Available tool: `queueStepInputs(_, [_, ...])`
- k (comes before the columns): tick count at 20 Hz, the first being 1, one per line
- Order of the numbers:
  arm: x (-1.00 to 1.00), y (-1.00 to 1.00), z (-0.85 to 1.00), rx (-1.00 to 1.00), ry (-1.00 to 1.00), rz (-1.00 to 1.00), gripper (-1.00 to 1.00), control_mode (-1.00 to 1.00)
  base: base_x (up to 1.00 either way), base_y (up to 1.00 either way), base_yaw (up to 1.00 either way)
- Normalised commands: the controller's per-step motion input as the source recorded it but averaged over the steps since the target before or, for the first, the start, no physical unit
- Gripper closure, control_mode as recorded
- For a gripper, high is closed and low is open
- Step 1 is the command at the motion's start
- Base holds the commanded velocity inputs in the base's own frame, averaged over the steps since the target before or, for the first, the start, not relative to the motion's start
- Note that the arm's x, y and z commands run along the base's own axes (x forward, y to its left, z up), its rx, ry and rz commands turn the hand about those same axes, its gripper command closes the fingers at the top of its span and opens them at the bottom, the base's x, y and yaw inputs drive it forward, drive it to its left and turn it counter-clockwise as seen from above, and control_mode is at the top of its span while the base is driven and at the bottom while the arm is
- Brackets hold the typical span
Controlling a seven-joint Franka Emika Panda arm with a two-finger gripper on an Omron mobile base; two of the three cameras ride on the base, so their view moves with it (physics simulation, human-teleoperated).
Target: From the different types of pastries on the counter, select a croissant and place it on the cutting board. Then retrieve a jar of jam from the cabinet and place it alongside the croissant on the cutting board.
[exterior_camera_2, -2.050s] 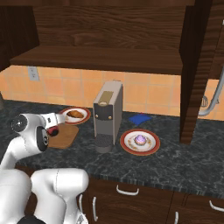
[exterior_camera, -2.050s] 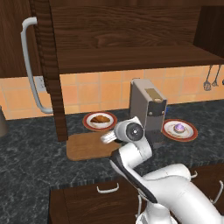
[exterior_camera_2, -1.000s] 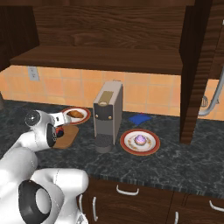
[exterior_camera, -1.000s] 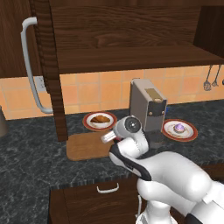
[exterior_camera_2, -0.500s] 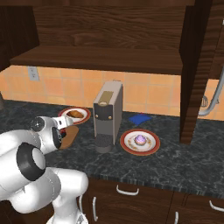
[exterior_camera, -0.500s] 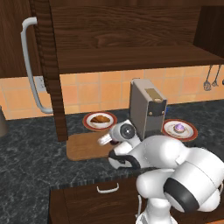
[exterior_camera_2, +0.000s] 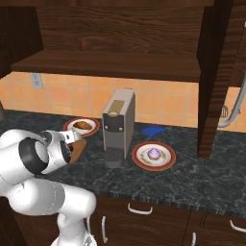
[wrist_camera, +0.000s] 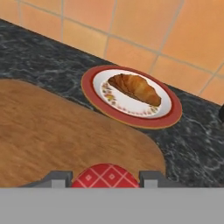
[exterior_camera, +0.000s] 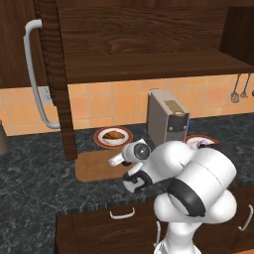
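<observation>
While the two-finger gripper (wrist_camera: 105,177) clasps a red checked-lid jam jar (wrist_camera: 105,176) over the light-brown wooden board (wrist_camera: 57,135), golden-brown croissant (wrist_camera: 134,88) on its red-rimmed plate (wrist_camera: 168,114) nearby.

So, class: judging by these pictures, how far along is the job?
Nothing is finished: the croissant sits on its plate, not on the cutting board. In hand: a red-lidded jar between the hand's fingers above the board. Left: set the jar down and move the croissant onto the board.
</observation>
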Motion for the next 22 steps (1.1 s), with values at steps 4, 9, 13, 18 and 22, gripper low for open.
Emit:
queueStepInputs(4, [0.27, 0.00, -0.19, 0.00, 0.07, 0.03, -1.00, -1.00, 0.00, 0.00, 0.00])
queueStepInputs(9, [0.22, 0.00, -0.26, 0.00, 0.04, 0.03, -1.00, -1.00, 0.00, 0.00, 0.00])
queueStepInputs(13, [0.17, 0.00, -0.30, 0.00, 0.01, 0.05, -1.00, -1.00, 0.00, 0.00, 0.00])
queueStepInputs(18, [-0.37, -0.17, -0.31, 0.01, 0.04, 0.01, -1.00, -1.00, 0.00, 0.00, 0.00])
queueStepInputs(22, [-0.75, -0.56, 0.00, 0.08, 0.00, -0.02, -1.00, -1.00, 0.00, 0.00, 0.00])
